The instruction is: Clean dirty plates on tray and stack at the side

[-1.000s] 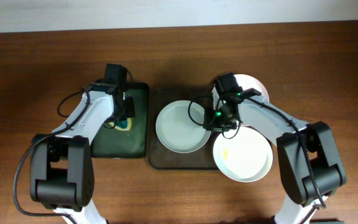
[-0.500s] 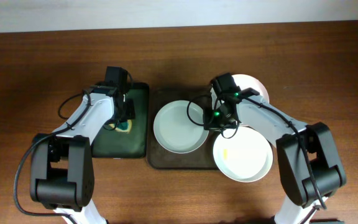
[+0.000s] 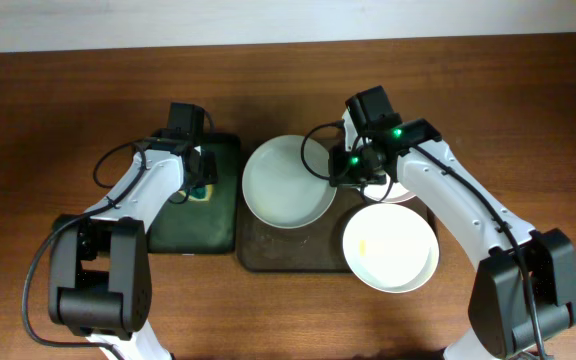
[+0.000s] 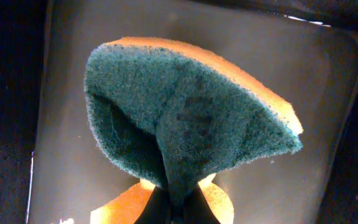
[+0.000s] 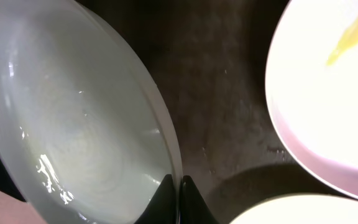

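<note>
Moved since a second ago: held plate point(image 3: 286, 182), shifted toward the green tray point(image 3: 190, 228) and looking larger from above, so probably lifted. The right arm has swung out with it and now crosses the far plate point(image 3: 398, 191). Left arm nearly unmoved.

1. Right gripper point(image 5: 178, 182). Jaws closed on the held plate's rim, one finger inside the dish and one outside. An edge pinch suits a shallow plate that offers nothing else to grasp, and it leaves the inner face bare for wiping.

2. Held plate. Tilted in the wrist view, over the left back part of the tray point(image 3: 268, 252), with its edge near the green tray. Inside looks glossy. No smear visible.

3. Left gripper point(image 4: 179, 198). Jaws clamped on a sponge point(image 4: 185, 118), pinched at its fold so the green scouring face fans outward. It hangs over the green tray, presumably the sponge's resting place. The sponge is apart from every plate.

4. Near plate point(image 3: 390, 248). White, with a small yellow smear inside. It sits at the tray's front right corner, overhanging the rim.

5. Far plate. Mostly hidden under the right arm, so its condition cannot be judged from above.

6. Status, as a judgement: the first plate is being presented to the sponge. No stack shows on the table point(image 3: 68, 100) yet.
</note>
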`<control>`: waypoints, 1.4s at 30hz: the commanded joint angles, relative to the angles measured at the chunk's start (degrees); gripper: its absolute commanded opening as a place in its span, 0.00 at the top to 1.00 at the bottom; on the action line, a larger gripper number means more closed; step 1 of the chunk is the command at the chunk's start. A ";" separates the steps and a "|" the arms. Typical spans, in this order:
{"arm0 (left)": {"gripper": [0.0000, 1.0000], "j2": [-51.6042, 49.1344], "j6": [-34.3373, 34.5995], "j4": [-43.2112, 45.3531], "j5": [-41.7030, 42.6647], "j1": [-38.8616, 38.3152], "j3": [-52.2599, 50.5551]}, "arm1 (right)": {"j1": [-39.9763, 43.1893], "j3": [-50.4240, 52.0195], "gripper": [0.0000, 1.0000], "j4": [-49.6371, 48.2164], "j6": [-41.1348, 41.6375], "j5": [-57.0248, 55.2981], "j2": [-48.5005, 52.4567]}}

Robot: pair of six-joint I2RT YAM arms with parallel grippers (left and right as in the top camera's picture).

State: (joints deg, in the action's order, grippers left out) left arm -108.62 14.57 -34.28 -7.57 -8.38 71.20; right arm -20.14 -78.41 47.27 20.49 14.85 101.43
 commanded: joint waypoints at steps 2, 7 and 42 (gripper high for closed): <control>0.99 2.71 -0.09 0.31 -1.55 0.31 2.91 | -0.11 -3.67 0.96 0.07 0.63 -0.20 -0.90; 1.00 5.14 -0.09 -1.03 -5.51 0.31 3.17 | -0.11 -3.78 0.96 0.11 1.07 -0.55 -0.90; 1.00 36.41 0.00 -19.85 0.28 0.31 3.17 | -6.25 -4.50 0.96 -13.11 8.41 -5.97 1.36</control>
State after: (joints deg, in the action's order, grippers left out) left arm -75.40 14.57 -53.49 -7.49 -8.36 73.03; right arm -23.83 -80.93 35.86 26.37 10.33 101.51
